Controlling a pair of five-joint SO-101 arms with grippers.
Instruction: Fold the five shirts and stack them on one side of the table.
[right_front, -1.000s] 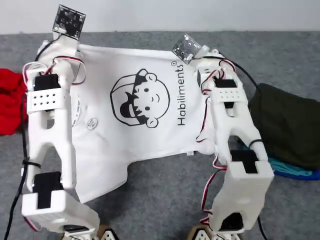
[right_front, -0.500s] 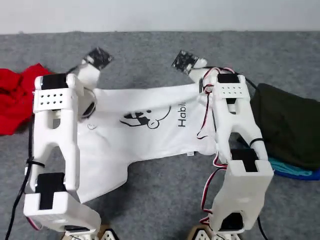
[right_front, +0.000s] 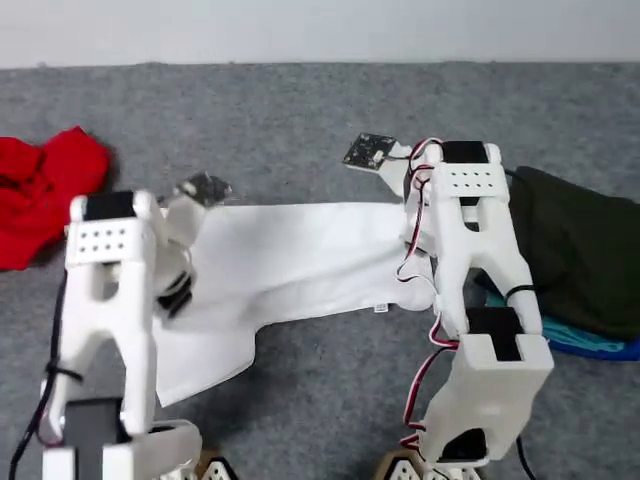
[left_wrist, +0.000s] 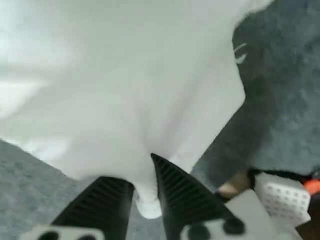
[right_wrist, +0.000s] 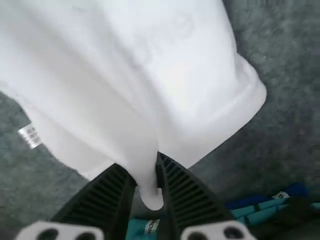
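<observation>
The end of the white shirt (right_front: 300, 260) near the left gripper (left_wrist: 140, 175) is hidden under the left arm (right_front: 105, 290). Past the right gripper (right_wrist: 145, 172), a blue cloth (right_front: 585, 343) lies mostly under the dark green shirt (right_front: 580, 250), which the edge cuts off.

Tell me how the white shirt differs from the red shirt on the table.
The white shirt lies stretched out and folded over in the middle of the table; the red shirt sits in a crumpled heap off to one side. The white shirt is pinched by the left gripper and the right gripper; no gripper touches the red shirt. Both rest on the grey table.
</observation>
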